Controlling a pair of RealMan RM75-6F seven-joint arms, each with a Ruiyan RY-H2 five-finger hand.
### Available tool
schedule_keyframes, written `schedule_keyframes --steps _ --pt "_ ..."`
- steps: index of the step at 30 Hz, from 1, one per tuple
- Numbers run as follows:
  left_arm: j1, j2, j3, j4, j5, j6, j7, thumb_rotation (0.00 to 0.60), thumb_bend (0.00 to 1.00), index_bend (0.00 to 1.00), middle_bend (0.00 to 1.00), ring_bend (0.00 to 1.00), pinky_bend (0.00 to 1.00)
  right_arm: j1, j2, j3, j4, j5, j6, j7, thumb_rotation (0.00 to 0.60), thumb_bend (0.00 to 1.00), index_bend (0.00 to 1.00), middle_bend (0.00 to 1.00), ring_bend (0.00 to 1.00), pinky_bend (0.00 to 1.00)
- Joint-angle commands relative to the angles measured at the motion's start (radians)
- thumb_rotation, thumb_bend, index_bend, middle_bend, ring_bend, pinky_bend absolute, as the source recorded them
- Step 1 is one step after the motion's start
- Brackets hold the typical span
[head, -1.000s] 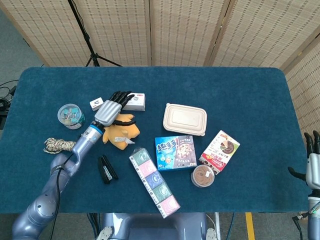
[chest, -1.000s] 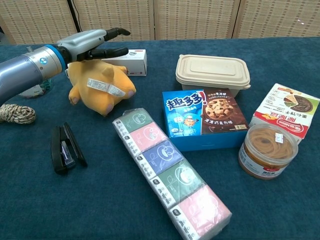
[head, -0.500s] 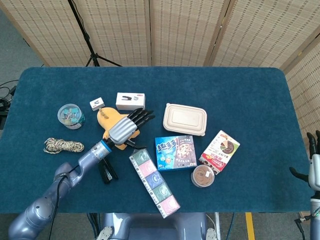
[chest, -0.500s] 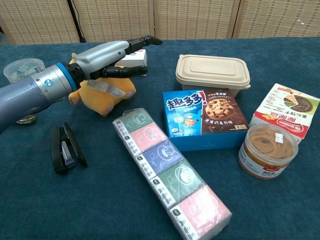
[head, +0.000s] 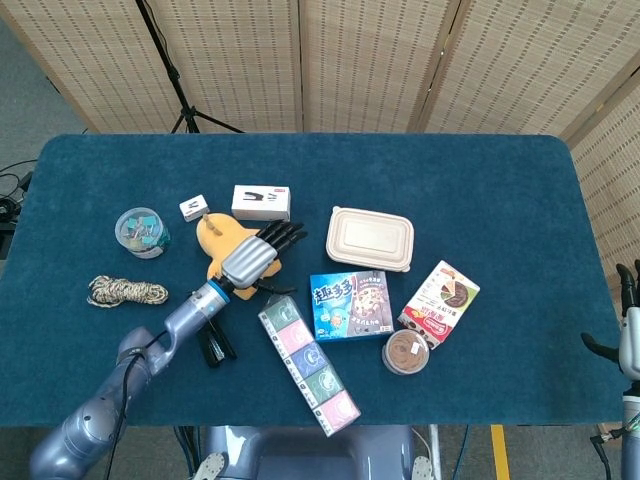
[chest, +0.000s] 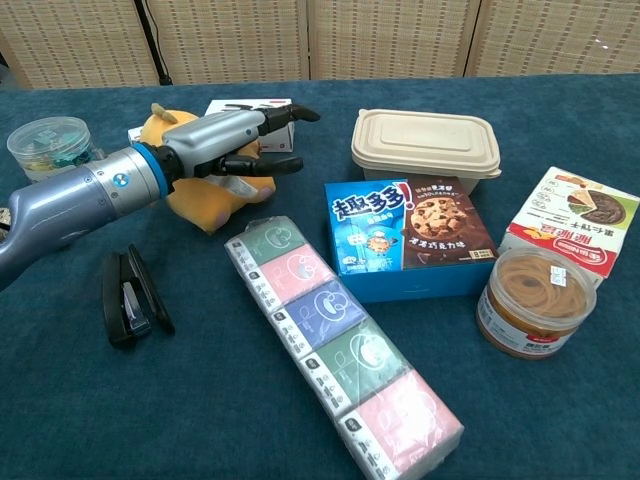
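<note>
My left hand hovers low over a yellow plush toy, with its fingers stretched out and apart, pointing toward the beige lidded container. It holds nothing, and I cannot tell whether it touches the toy. A white stapler box lies just beyond the fingertips. My right hand shows only at the far right edge of the head view, off the table, with its fingers upright, apart and empty.
A row of tissue packs and a black stapler lie in front of the toy. To the right are a blue cookie box, a brown jar and a red-white box. At the left are a tub of clips and a rope coil.
My left hand swept from over the white stapler box toward me and to the right, and now sits lower over the plush toy. The right hand barely moved.
</note>
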Motion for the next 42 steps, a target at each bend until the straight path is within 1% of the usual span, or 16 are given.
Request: schedule_keyframes --steps 1,10,16,21,26,29,34,42 --pt "-0.007 -0.013 -0.004 0.035 -0.010 -0.045 -0.009 0.000 0.00 0.00 0.00 0.00 0.00 0.000 -0.003 0.000 0.000 0.004 0.001 -0.006 0.600 0.00 0.00 0.00 0.00 0.00" --pt "-0.007 0.005 -0.007 0.089 -0.021 -0.089 -0.009 0.000 0.00 0.00 0.00 0.00 0.00 0.010 -0.016 0.001 0.012 0.020 -0.019 -0.024 0.600 0.00 0.00 0.00 0.00 0.00" --pt "-0.007 0.014 -0.017 0.110 -0.036 -0.136 -0.004 0.000 0.00 0.00 0.00 0.00 0.00 0.010 -0.017 0.005 0.017 0.026 -0.013 -0.028 0.600 0.00 0.00 0.00 0.00 0.00" --pt "-0.010 0.028 -0.036 0.125 -0.058 -0.166 0.009 0.000 0.00 0.00 0.00 0.00 0.00 0.010 -0.018 0.005 0.017 0.028 -0.011 -0.031 0.600 0.00 0.00 0.00 0.00 0.00" --pt "-0.008 0.053 -0.066 0.125 -0.089 -0.161 -0.001 0.000 0.00 0.00 0.00 0.00 0.00 0.012 -0.019 0.004 0.018 0.027 -0.016 -0.030 0.600 0.00 0.00 0.00 0.00 0.00" --pt "-0.005 0.068 -0.080 0.117 -0.103 -0.138 -0.017 0.000 0.00 0.00 0.00 0.00 0.00 0.012 -0.019 0.001 0.015 0.022 -0.016 -0.028 0.600 0.00 0.00 0.00 0.00 0.00" --pt "0.009 0.095 -0.092 0.094 -0.112 -0.054 -0.067 0.000 0.00 0.00 0.00 0.00 0.00 0.008 -0.014 -0.003 0.001 0.005 -0.006 -0.022 0.600 0.00 0.00 0.00 0.00 0.00" --pt "0.061 0.149 -0.091 0.036 -0.104 0.126 -0.146 0.000 0.00 0.00 0.00 0.00 0.00 -0.004 0.002 -0.015 -0.031 -0.036 0.015 -0.003 0.600 0.00 0.00 0.00 0.00 0.00"
